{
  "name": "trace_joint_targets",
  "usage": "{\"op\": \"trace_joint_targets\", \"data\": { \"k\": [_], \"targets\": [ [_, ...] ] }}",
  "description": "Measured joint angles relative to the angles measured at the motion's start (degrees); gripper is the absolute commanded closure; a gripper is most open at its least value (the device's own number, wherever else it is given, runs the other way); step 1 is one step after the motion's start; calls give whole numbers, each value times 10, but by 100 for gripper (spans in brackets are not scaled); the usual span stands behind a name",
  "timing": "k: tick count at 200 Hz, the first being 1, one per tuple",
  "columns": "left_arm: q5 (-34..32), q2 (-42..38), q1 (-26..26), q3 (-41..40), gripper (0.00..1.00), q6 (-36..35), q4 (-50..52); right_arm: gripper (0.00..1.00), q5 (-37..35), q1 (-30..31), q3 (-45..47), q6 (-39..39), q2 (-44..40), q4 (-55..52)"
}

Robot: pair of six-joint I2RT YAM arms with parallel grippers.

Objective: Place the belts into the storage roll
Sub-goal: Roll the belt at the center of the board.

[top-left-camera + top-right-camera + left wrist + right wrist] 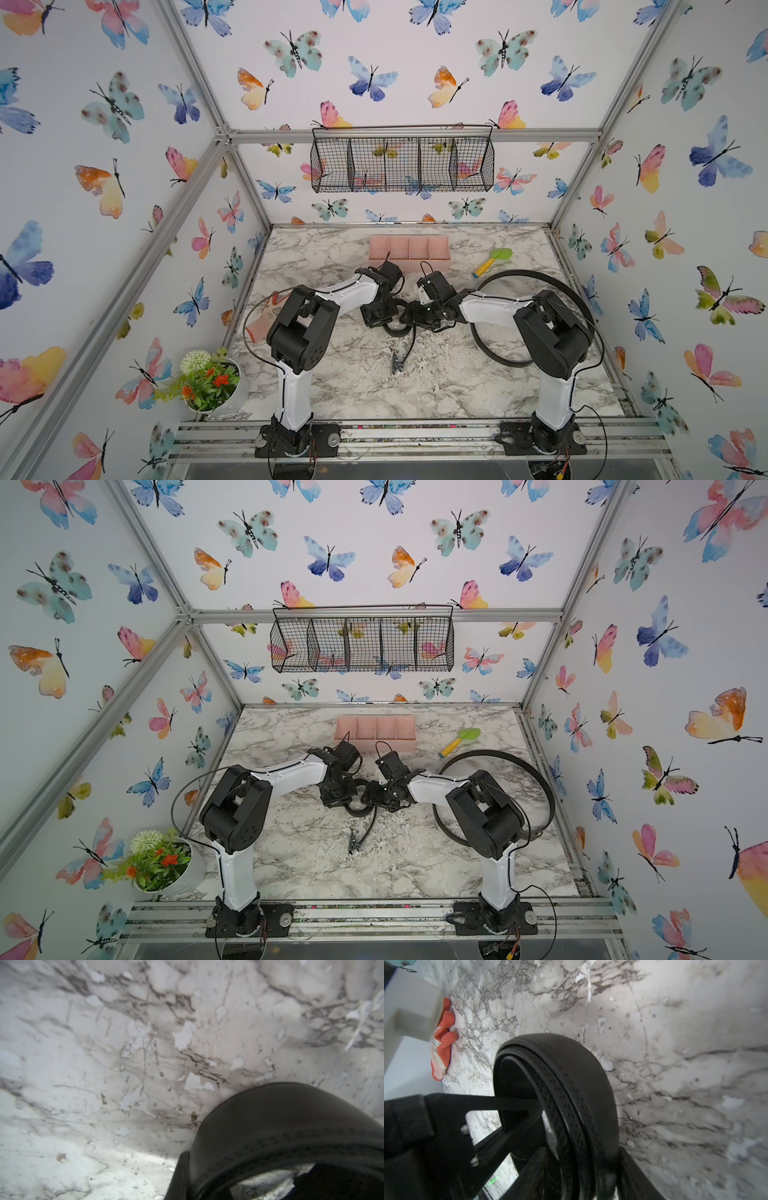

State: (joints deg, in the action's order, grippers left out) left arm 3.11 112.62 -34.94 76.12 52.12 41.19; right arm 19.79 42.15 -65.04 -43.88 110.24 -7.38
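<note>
One black belt is rolled into a small coil (395,329) (357,811) at the table's middle. Its loose end trails toward me to a silver buckle (397,365). My left gripper (384,320) (195,1184) is shut on the coil's wall, with one finger (508,1109) reaching inside it. My right gripper (409,318) (583,1172) straddles the whole coil (571,1084), a finger on each side. The second belt (540,276) (498,754) lies as a wide loop at the right, partly under my right arm. The pink storage roll (436,265) (399,746) stands behind both grippers with nothing in its compartments.
A green and yellow toy shovel (492,259) lies right of the storage roll. An orange and white glove (266,316) (444,1028) lies at the left edge. A flower pot (212,382) stands at the near left corner. A black wire basket (401,164) hangs on the back wall.
</note>
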Motion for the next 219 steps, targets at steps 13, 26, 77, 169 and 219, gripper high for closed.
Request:
{"op": "trace_joint_targets", "data": {
  "k": [13, 26, 77, 169, 219],
  "targets": [
    [-7, 6, -8, 8, 100, 5, 9, 46, -11, 3, -9, 1, 0, -20],
    [-12, 10, -14, 13, 100, 10, 16, 46, -23, 7, -17, 2, 0, -40],
    [-25, 11, -24, 14, 100, 26, 20, 64, -54, 18, -37, 2, 8, -85],
    [-8, -5, -30, -10, 100, 7, 1, 97, -89, 23, -55, 18, 21, -102],
    [43, -62, -22, -94, 89, -17, -83, 97, -93, 25, -55, 46, 19, -106]
  ]
}}
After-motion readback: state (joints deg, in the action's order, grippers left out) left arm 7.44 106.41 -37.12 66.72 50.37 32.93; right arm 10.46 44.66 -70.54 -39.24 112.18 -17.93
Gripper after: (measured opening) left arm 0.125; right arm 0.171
